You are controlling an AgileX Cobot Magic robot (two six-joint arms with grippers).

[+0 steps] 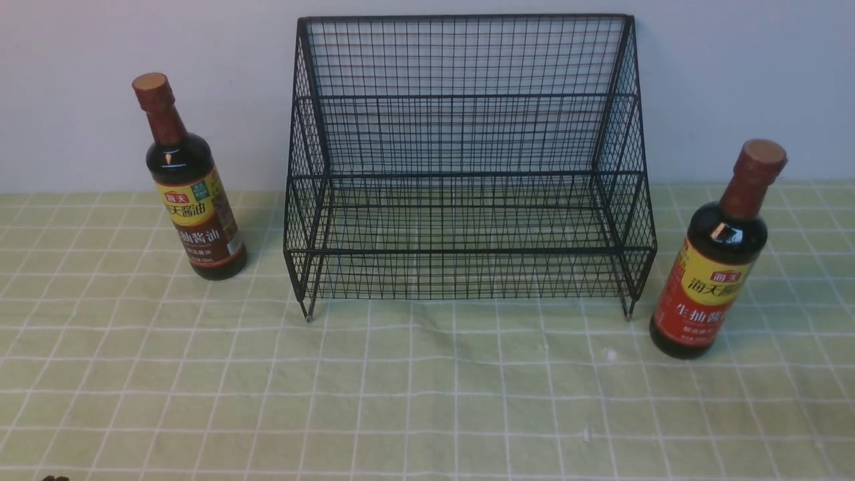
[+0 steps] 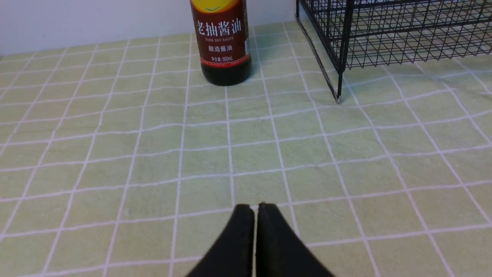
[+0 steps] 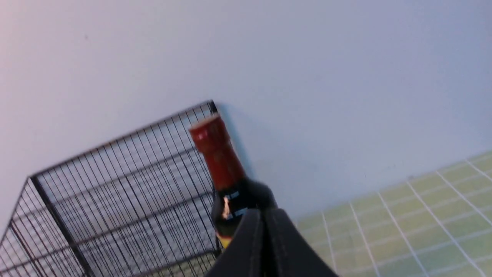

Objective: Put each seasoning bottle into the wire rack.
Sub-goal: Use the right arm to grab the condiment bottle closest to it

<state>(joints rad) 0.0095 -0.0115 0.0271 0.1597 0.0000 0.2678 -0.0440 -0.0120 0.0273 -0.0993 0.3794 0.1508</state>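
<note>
Left pincer (image 2: 255,207) and right pincer (image 3: 263,213) are closed, gripping nothing — the wire rack (image 1: 467,174) is beyond them. Brown-label bottle (image 1: 197,207) stands left of the rack — red-label bottle (image 1: 711,267) right of it, both on the cloth-covered counter (image 1: 414,401).

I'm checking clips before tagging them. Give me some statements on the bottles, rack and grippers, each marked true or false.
1. The red-label bottle stands to the right of the rack. True.
2. The brown-label bottle is already in the rack. False: it stands on the cloth, to the rack's left.
3. The left gripper is shut with nothing in it. True.
4. The right gripper is wide open. False: it is shut.
5. Both bottles have their caps on. True.
6. The brown-label bottle lies on its side. False: it stands upright.
</note>
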